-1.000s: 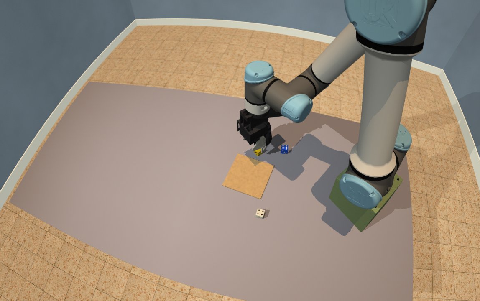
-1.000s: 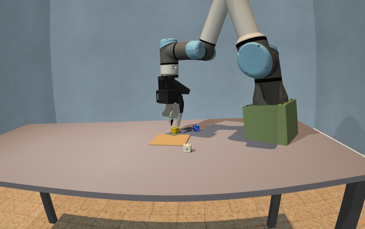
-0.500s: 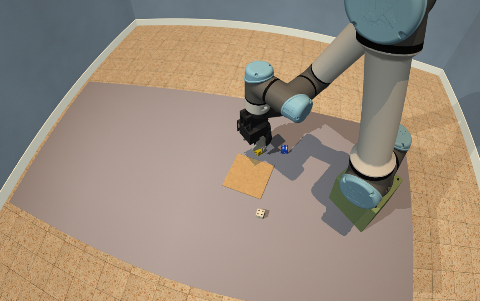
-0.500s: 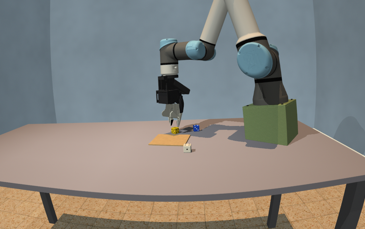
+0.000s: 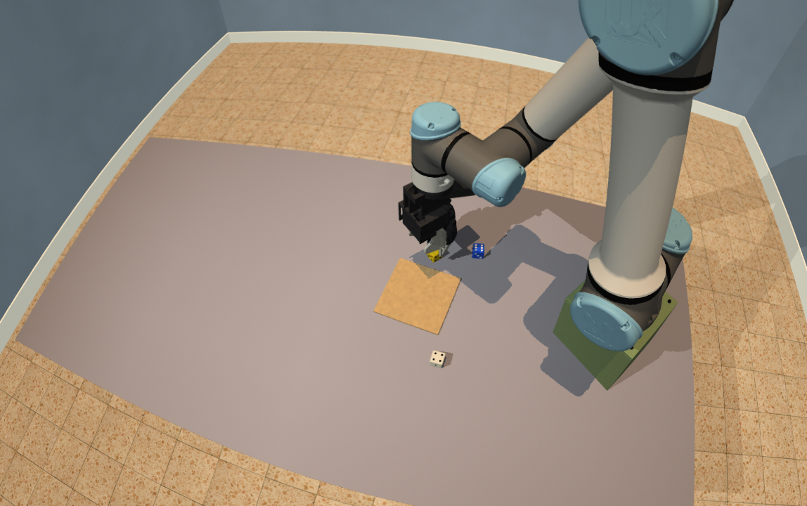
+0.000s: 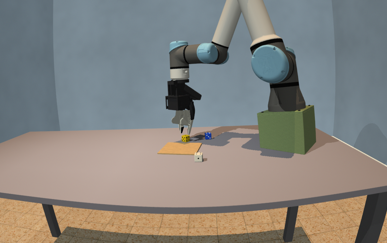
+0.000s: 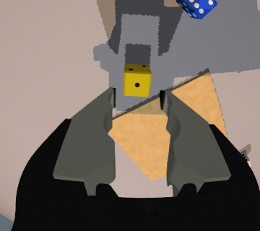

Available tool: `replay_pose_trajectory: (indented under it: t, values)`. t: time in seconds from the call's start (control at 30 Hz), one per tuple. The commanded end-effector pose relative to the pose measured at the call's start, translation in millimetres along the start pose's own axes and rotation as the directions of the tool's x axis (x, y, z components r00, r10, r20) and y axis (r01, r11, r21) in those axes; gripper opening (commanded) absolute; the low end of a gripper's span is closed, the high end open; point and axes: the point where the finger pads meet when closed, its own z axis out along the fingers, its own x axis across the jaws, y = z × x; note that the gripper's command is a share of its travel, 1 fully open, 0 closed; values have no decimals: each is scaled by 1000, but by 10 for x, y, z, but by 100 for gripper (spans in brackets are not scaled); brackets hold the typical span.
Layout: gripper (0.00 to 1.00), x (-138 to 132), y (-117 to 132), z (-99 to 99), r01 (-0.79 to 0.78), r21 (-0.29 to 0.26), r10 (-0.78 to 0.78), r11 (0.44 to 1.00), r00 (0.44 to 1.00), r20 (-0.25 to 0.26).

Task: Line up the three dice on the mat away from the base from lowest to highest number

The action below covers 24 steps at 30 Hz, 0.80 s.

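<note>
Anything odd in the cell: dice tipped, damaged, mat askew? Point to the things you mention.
Nothing stands out. The yellow die (image 5: 433,256) (image 6: 185,138) (image 7: 137,84), blue die (image 5: 478,250) (image 6: 207,135) (image 7: 198,1) and white die (image 5: 437,358) (image 6: 198,157) look flat and undamaged, all off the thin square orange mat (image 5: 417,296) (image 6: 179,148) (image 7: 144,133), which lies flat.
</note>
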Motion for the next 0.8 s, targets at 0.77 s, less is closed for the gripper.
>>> replay_pose_trajectory:
  t: [0.77]
  values:
    - [24,-4,1,253,0,0,0,1000,1000,1]
